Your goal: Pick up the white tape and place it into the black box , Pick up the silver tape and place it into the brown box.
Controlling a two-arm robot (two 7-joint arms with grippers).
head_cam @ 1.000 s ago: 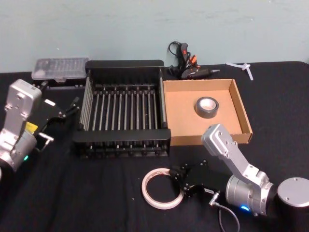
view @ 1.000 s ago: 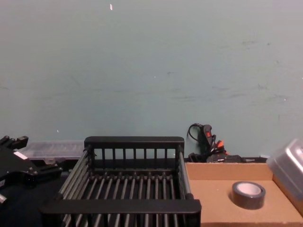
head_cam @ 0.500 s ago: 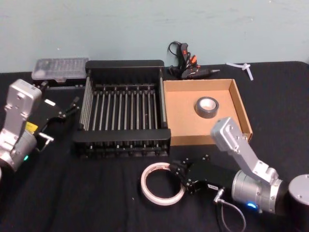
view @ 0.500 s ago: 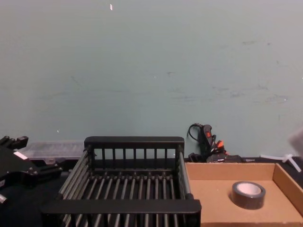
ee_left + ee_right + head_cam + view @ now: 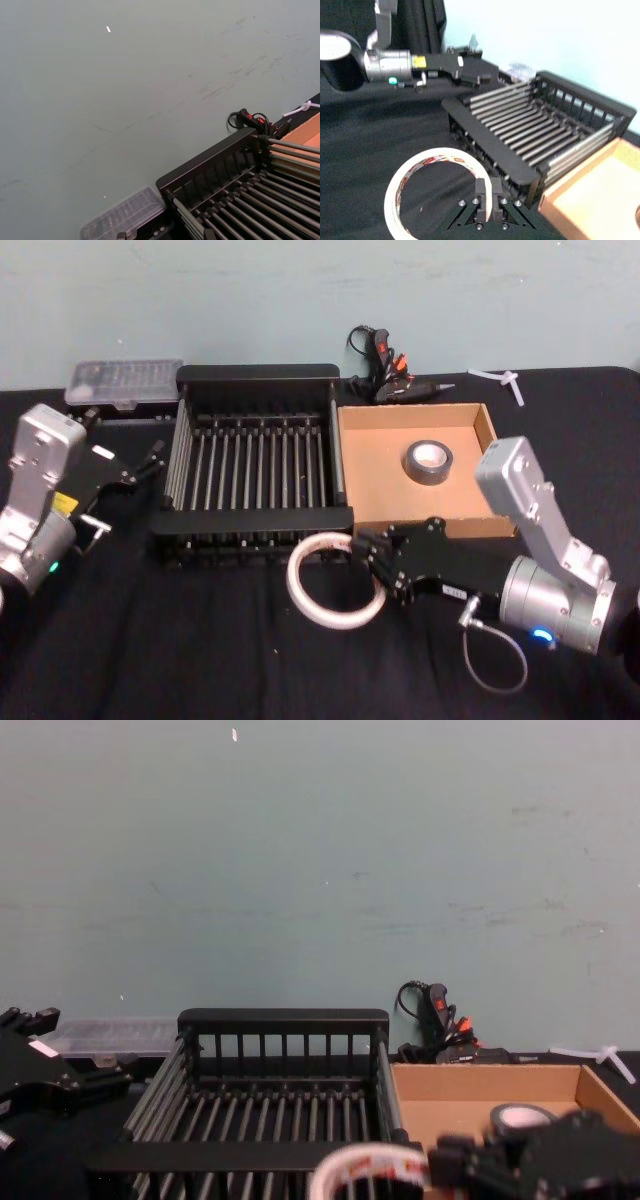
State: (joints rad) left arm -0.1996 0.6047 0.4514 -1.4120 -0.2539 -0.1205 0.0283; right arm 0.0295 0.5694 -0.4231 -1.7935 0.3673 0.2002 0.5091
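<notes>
Near front rim of black box point(image 5: 250, 520): my right pincer point(image 5: 368, 558) clamped on white tape point(image 5: 330, 580), raised off bench point(image 5: 150, 640).
Brown box point(image 5: 375, 475): silver tape point(image 5: 428, 461) inside.
Left pincer point(image 5: 150, 462): parked left; open.

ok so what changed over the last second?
The right gripper, shut on the white tape, has lifted it off the table and carried it toward the black box's near rim; the ring now shows in the chest view. The silver tape stays in the brown box, and the left gripper stays parked left of the black box.
</notes>
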